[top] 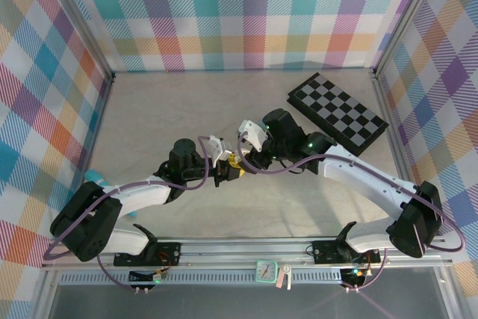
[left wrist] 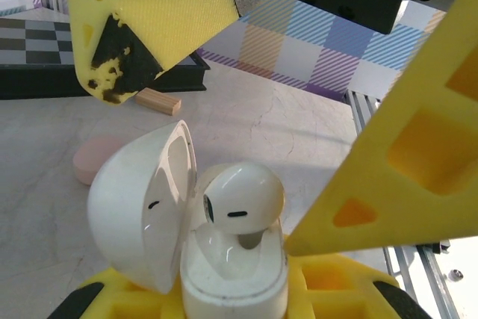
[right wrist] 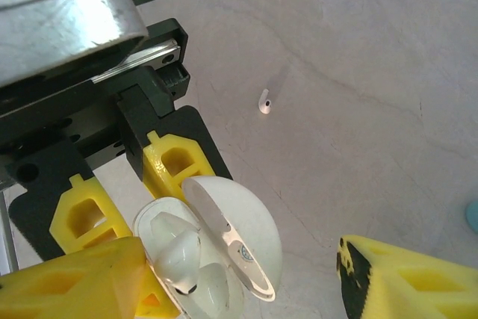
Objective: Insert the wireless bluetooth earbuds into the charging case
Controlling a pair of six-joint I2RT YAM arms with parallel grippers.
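My left gripper (top: 226, 171) is shut on the base of a white oval charging case (left wrist: 231, 282), whose lid (left wrist: 134, 214) stands open to the left. A white earbud (left wrist: 243, 199) sits in one slot of the case, its head still above the rim. My right gripper (right wrist: 243, 259) is open just above it, with one yellow finger (left wrist: 149, 13) on the lid side and the other finger (left wrist: 403, 169) on the far side. In the right wrist view that earbud (right wrist: 178, 252) lies in the open case (right wrist: 239, 214). A second white earbud (right wrist: 264, 101) lies loose on the table.
A pink case (left wrist: 93, 158) lies on the table beyond the white one, with a small wooden block (left wrist: 158, 101) behind it. A folded checkerboard (top: 337, 110) lies at the back right. Something teal (top: 93, 177) peeks out by the left arm.
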